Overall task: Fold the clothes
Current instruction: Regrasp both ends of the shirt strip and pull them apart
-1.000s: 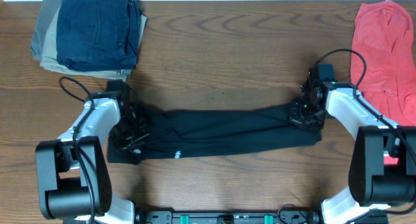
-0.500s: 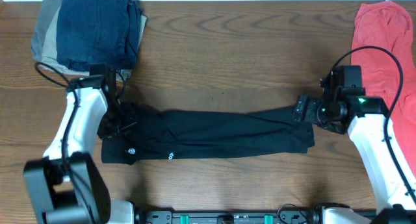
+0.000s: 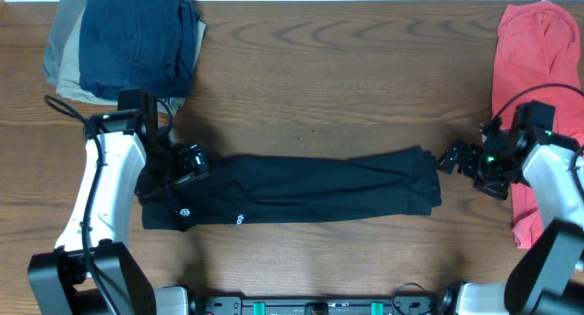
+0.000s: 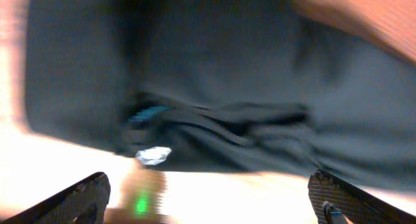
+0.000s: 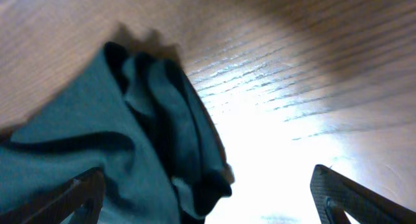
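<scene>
The clothes, a long black garment, lie as a flat band across the middle of the wooden table, running from 9 o'clock to 3 o'clock, with two small white round logo marks near the 9 o'clock end along its near edge. The left gripper sits over the upper corner of that 9 o'clock end; in the left wrist view its fingertips show wide apart at the bottom corners with blurred dark cloth and a strip of table beyond them, so the jaws stand spread and grasp nothing. The right gripper hangs over bare wood just beside the garment's 3 o'clock end, apart from the cloth; in the right wrist view its fingertips are likewise far apart, the bunched folds of the black end lying at about 9 o'clock of the gap, and nothing is held between them. A stack of folded navy-blue and khaki garments rests toward 10 o'clock on the table, and a red-pink shirt lies along the edge at 2 o'clock, behind the right arm
</scene>
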Robot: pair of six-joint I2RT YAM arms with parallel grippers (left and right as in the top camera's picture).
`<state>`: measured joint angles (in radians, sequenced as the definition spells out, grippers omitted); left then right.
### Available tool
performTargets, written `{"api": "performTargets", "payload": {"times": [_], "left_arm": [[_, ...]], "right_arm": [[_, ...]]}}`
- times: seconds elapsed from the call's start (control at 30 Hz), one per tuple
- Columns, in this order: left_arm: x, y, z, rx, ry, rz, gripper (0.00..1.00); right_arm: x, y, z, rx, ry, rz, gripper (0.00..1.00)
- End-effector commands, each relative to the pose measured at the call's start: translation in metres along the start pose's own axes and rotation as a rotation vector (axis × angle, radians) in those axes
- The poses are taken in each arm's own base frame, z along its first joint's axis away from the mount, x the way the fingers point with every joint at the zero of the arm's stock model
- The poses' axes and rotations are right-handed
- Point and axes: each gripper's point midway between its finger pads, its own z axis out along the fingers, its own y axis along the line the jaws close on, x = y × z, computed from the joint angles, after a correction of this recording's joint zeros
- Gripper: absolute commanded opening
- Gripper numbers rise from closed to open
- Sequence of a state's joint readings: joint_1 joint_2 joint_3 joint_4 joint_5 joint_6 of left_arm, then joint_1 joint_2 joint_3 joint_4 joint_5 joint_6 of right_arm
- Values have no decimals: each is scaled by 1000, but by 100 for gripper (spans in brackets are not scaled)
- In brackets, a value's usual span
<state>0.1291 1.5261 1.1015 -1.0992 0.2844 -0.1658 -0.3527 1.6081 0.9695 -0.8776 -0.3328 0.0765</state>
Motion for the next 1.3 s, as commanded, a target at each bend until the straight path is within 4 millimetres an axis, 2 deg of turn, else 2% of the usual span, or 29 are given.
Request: {"api": "performTargets", "payload": {"times": [0.0,0.23,0.43,0.5,0.53,0.6,0.63,0.7,0.77,1.0,1.13,1.27], "left_arm": [[5,-37,-17,206,-19,151,98],[6,-37,-17,208,-19,151,98],[5,-37,-17,208,-20,151,98],[5,-37,-17,208,-20,151,98],[5,-37,-17,208,-20,151,98],[5,-37,-17,208,-20,151,98],[6,-37,-17,208,-19,151,98],[6,-37,-17,208,-19,151,98],[6,-37,-17,208,-19,151,98],[6,-37,-17,208,-19,151,98],[6,-37,-17,207,-16,149,98],[6,-37,-17,208,-16,150,98]], "right_arm": [[4,13,13,-122,56,-61,97],[17,26,36,-220,153,-86,95],[36,36,55,-226,219,-138,96],[41,42,59,-242,227,-156,92],[44,45,61,-253,233,-162,83],[47,52,62,-275,239,-171,47],[47,53,63,-272,242,-159,34],[46,54,63,-268,241,-128,14],[44,54,63,-267,235,-118,1],[25,56,49,-242,199,-129,1],[6,45,25,-156,161,-117,1],[-11,24,-8,-13,136,-91,1]]}}
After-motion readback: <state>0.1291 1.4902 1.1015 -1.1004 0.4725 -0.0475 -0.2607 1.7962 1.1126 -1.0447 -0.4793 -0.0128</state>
